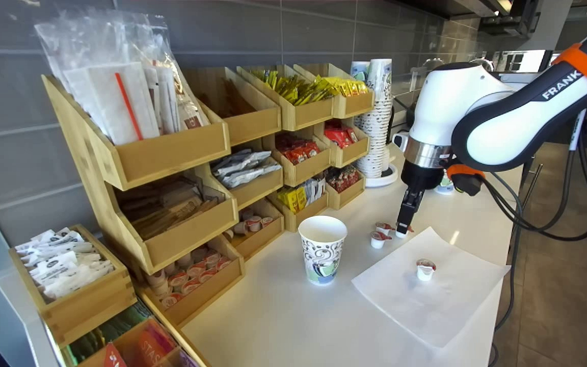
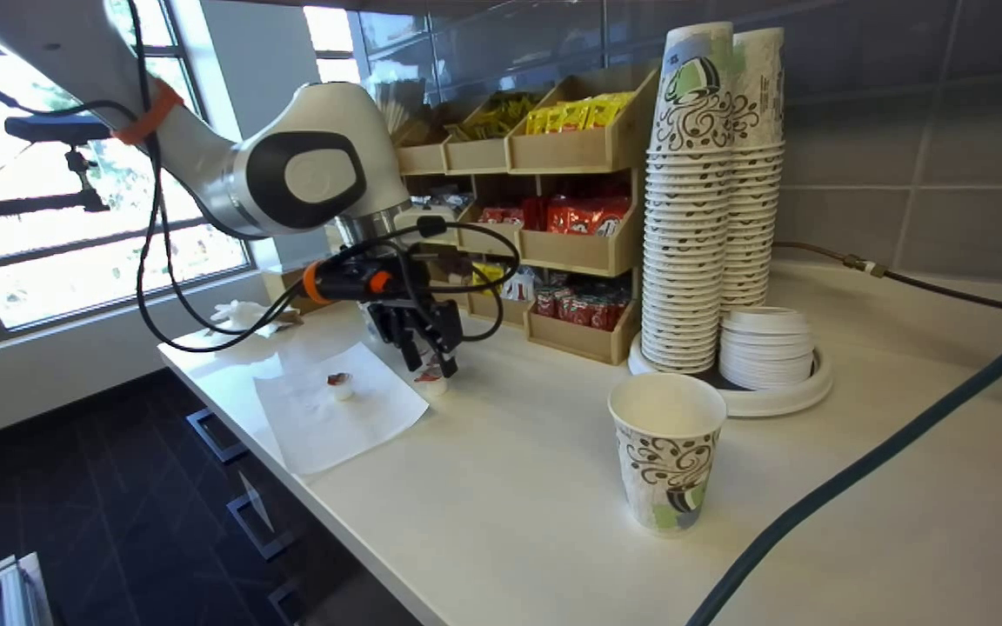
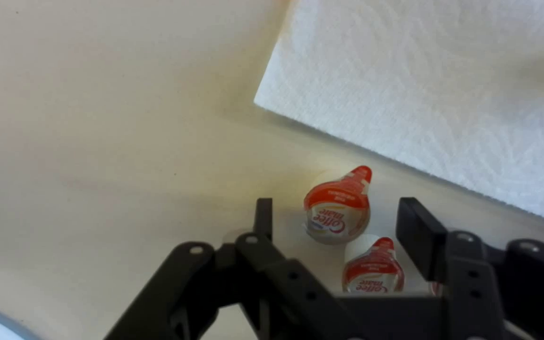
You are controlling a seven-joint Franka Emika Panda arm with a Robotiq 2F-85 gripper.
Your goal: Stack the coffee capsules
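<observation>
The coffee capsules are small white pods with red-and-white lids. One capsule [image 3: 335, 215] stands upright on the counter between my fingers in the wrist view, with a gap on both sides. My gripper [image 3: 335, 212] is open around it, pointing down. A second capsule [image 3: 373, 271] is close beside it, partly hidden by the gripper body, and a red sliver of another shows by the right finger. In an exterior view two capsules [image 1: 378, 239] [image 1: 384, 228] stand beside my gripper [image 1: 402, 230]. One capsule stands on the white paper towel [image 1: 426, 270] [image 2: 341, 388]. My gripper [image 2: 431, 365] is low over the counter.
A white paper cup [image 1: 323, 250] stands between the towel and the wooden organizer [image 1: 171, 153]. Tall cup stacks [image 2: 688, 243] and lids [image 2: 766, 352] stand on a round tray at the organizer's end. A cable [image 2: 866, 469] crosses the near counter.
</observation>
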